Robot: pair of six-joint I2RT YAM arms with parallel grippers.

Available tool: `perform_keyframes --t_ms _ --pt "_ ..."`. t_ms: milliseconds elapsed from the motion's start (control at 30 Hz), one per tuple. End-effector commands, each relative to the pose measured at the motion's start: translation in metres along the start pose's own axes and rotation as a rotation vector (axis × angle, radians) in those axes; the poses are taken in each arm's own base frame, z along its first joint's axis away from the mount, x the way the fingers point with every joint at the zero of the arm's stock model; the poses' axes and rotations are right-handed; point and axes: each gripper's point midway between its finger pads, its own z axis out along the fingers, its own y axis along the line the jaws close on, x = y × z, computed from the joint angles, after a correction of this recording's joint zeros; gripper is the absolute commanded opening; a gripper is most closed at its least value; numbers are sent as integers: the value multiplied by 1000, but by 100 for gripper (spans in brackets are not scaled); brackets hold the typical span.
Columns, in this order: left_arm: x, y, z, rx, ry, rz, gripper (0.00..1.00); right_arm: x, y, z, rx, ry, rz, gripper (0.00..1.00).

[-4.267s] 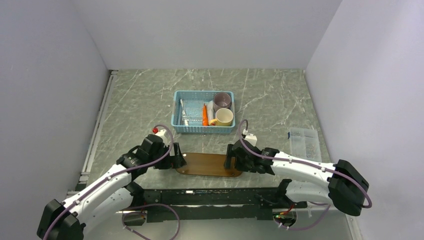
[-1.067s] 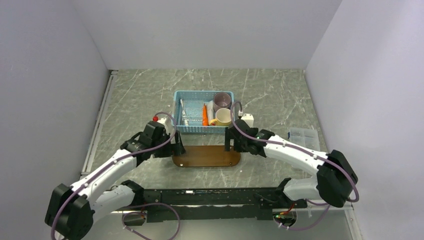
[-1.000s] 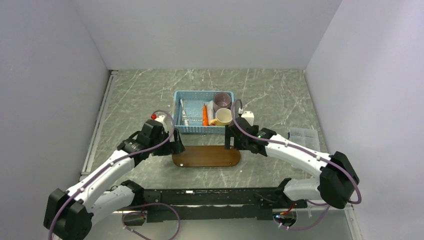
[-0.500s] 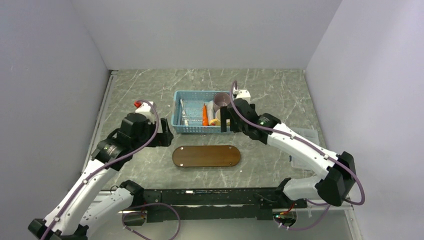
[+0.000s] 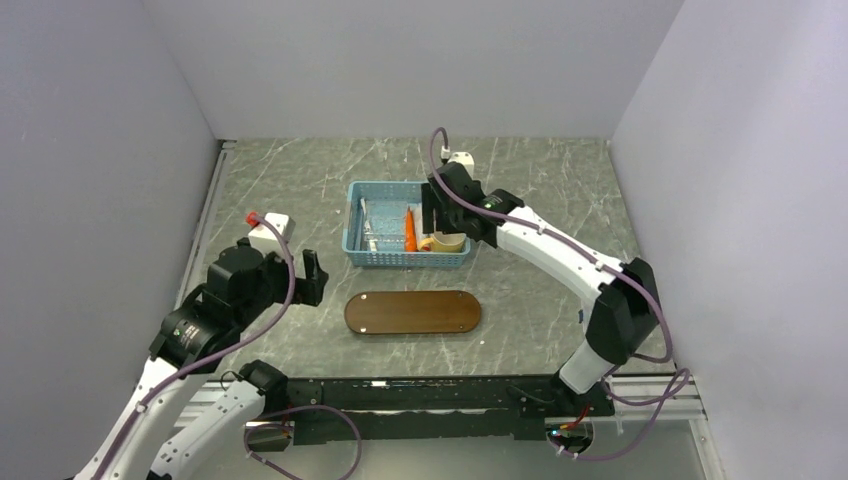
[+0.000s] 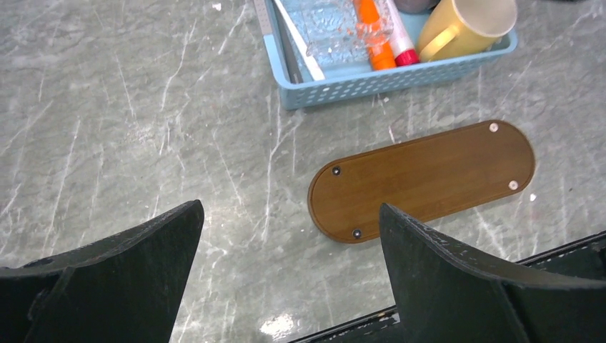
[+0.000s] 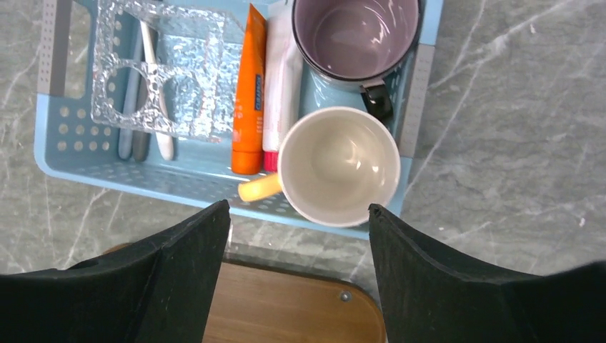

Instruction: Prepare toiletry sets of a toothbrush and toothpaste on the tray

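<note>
The dark-brown oval tray (image 5: 412, 312) (image 6: 429, 179) lies bare on the table, just in front of the light-blue basket (image 5: 405, 260) (image 7: 50, 153). In the basket lie an orange toothpaste (image 7: 249, 93) (image 5: 409, 231) (image 6: 371, 36) and a thin white toothbrush (image 7: 156, 93) under a clear plastic holder (image 7: 193, 71). My right gripper (image 7: 299, 207) (image 5: 432, 215) hovers open over the basket's right half, with nothing between its fingers. My left gripper (image 6: 291, 207) (image 5: 310, 277) is open and empty, above bare table left of the tray.
A cream mug with a yellow handle (image 7: 337, 164) and a purple mug (image 7: 355, 36) fill the basket's right side. A white tube with a pink end (image 7: 277, 86) lies beside the orange one. Grey walls close in the table on three sides.
Both grippers have left the tray's ends. The right arm has swung up over the basket and its jaws have narrowed a little. The left arm has pulled back to the left.
</note>
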Motion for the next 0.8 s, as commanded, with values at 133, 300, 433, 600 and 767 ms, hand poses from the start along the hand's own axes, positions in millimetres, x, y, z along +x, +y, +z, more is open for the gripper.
perform_keyframes --t_ms 133,300,433,600,767 --pt "16 11 9 -24 -38 45 99 -22 8 21 17 -7 120 64" --pt "20 16 8 -42 -67 29 99 -15 6 36 66 19 171 59" --pt "19 14 9 -29 -76 29 99 -12 6 49 101 42 220 56" --pt "21 14 9 -27 -68 29 99 -10 10 64 120 50 283 55" --pt "20 13 8 -17 -83 27 99 -8 8 79 160 79 341 53"
